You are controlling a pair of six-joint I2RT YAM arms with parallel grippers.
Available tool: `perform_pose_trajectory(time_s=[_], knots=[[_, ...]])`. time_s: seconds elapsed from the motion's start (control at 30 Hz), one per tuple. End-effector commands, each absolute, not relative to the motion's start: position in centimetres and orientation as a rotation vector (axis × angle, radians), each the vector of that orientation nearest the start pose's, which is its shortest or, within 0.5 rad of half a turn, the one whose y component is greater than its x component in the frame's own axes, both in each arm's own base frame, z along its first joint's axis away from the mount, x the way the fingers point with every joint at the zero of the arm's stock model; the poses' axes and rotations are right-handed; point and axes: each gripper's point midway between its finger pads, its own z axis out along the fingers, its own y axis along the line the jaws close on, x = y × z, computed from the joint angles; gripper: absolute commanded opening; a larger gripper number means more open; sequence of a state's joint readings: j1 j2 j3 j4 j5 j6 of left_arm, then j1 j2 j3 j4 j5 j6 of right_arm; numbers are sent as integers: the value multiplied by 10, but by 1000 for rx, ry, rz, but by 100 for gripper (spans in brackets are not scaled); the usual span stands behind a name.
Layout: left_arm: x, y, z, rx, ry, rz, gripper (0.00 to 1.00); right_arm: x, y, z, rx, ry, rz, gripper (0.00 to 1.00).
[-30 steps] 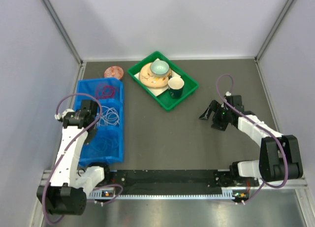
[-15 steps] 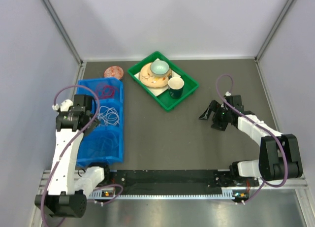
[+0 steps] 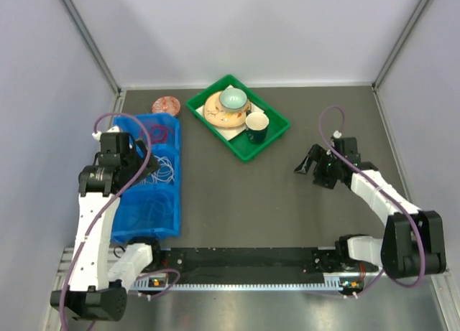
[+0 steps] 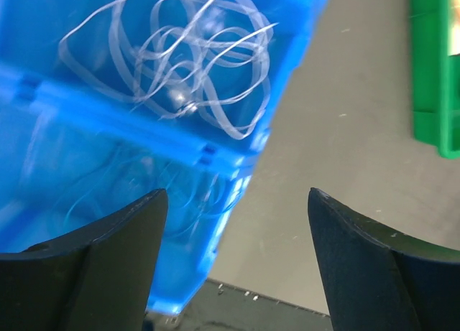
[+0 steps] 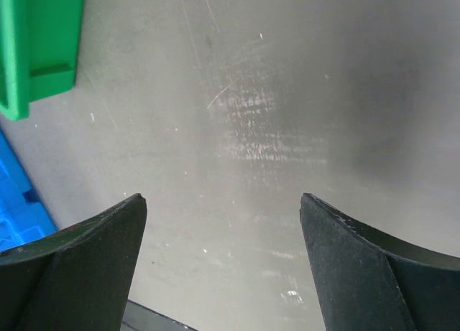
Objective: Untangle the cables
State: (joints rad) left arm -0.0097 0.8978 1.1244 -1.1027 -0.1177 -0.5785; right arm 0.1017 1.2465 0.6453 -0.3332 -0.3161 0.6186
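- My left gripper point(image 4: 237, 202) is spread wide with nothing between its fingers. It hangs over the right wall of the blue plastic compartment bin point(image 3: 175, 229), which stands at the left of the bench.
- The thin white cable point(image 4: 180, 65) lies as a heap of loose loops in the bin's middle compartment. The red cable point(image 3: 154, 132) is coiled in the far compartment.
- In the near compartment I can only faintly make out fine strands, too blurred to tell their colour.
- I judge the step in hand to be a fresh grasp on the red cable. For that I should move inward from the wall and come down over a single outer strand, not the dense middle, so the pile does not cinch.
- Lift slowly and watch that no loop snags on the bin's divider point(image 4: 108, 108).
- My right gripper point(image 5: 223, 202) is also open and empty. It hovers over bare bench, well apart from the bin and near the green plastic tray point(image 5: 36, 44).
- If a loop needs pinning while I draw it out, the right gripper must first cross toward the bin.
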Motion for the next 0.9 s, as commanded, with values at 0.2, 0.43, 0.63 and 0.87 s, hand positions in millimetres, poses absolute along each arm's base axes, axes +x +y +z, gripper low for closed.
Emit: perform_pose_trajectory(time_s=[0.2, 0.43, 0.63, 0.87], knots=[[310, -71, 250, -375, 2242, -296, 89, 275, 52, 170, 389, 2368, 272, 90], [334, -134, 257, -191, 2265, -384, 99, 255, -15, 215, 472, 2303, -184, 97], [331, -160, 251, -77, 2281, -412, 99, 242, -46, 233, 597, 2200, -365, 99], [314, -156, 248, -24, 2223, -437, 99, 238, -51, 246, 652, 2124, -360, 99]])
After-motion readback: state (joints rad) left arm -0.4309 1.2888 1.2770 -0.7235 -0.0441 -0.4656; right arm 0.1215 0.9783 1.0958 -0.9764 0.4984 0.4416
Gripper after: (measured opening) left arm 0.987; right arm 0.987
